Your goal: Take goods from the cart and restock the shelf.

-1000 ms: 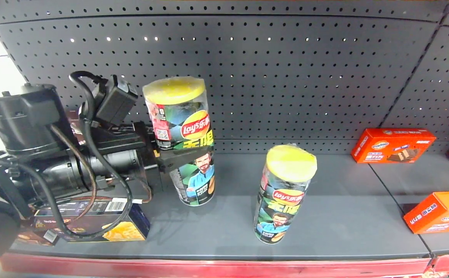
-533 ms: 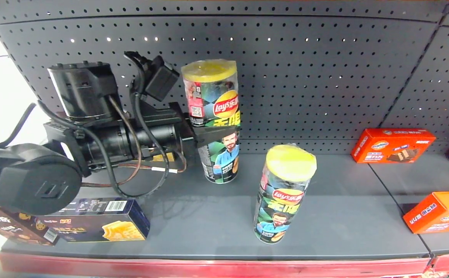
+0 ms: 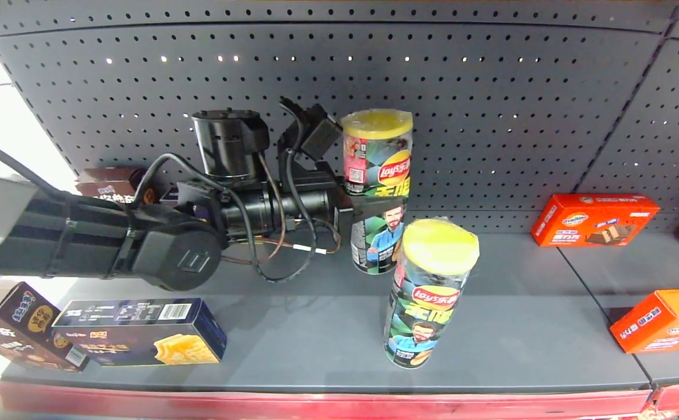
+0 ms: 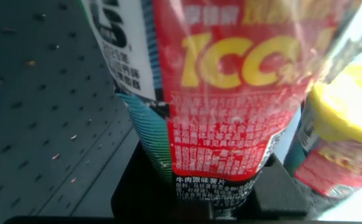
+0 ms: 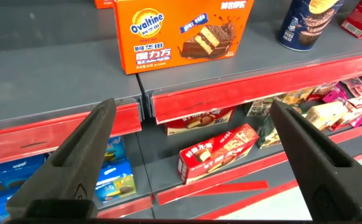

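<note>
A tall chip can [image 3: 377,163] with a yellow lid stands upright in my left gripper [image 3: 374,204], which is shut around its middle. It is near the pegboard at the back of the grey shelf [image 3: 520,326], just behind and left of a second, matching can [image 3: 427,291] standing free on the shelf. Whether the held can's base touches the shelf I cannot tell. Up close in the left wrist view, the held can [image 4: 224,93] has the other can's yellow lid [image 4: 349,112] beside it. My right gripper [image 5: 193,168] is open, with nothing between its fingers, over a lower shelf's red edge.
Two orange boxes [image 3: 593,219] [image 3: 663,321] lie on the shelf's right side. A dark blue box [image 3: 141,332] and a brown box [image 3: 13,324] lie front left. The pegboard wall [image 3: 491,116] closes the back. Ahead of my right gripper sit an orange box [image 5: 181,34] and a blue can [image 5: 305,22].
My left arm has carried the can rightward and deeper into the shelf, from the left side to just behind the standing can. The standing can and boxes stayed put.
</note>
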Robot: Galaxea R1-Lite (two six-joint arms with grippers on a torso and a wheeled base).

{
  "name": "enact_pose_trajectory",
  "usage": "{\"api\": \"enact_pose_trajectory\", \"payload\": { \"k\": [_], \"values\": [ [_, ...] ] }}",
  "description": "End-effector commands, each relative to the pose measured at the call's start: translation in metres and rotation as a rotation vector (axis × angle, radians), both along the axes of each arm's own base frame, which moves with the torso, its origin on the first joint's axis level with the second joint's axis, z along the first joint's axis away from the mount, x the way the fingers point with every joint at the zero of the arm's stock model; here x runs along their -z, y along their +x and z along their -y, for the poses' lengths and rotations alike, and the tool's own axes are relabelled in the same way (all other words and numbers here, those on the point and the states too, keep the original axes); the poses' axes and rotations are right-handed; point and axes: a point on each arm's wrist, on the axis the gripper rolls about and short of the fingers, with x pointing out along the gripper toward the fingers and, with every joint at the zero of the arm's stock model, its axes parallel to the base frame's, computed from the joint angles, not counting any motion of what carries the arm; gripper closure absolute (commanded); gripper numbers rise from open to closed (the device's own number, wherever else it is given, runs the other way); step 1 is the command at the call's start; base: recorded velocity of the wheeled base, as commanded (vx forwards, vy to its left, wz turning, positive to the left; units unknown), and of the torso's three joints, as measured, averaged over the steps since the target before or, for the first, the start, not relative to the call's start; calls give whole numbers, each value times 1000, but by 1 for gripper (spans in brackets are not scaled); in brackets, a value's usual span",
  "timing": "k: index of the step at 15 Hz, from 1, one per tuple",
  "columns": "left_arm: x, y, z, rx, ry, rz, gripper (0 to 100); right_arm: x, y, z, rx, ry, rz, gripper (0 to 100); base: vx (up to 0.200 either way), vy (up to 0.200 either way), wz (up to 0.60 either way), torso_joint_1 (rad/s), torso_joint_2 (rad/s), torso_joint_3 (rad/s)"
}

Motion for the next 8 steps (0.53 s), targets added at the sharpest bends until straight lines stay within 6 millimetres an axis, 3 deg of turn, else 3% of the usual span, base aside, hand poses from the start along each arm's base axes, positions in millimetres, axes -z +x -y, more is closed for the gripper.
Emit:
{"api": "enact_pose_trajectory", "payload": {
  "k": [1, 8],
  "values": [
    [19, 19, 13, 9, 14, -25, 100, 0, 0, 0, 0, 0, -2, 0, 0, 0, 0, 0, 0, 0],
    [43, 51, 20, -13, 22, -38, 100, 0, 0, 0, 0, 0, -2, 0, 0, 0, 0, 0, 0, 0]
  ]
}}
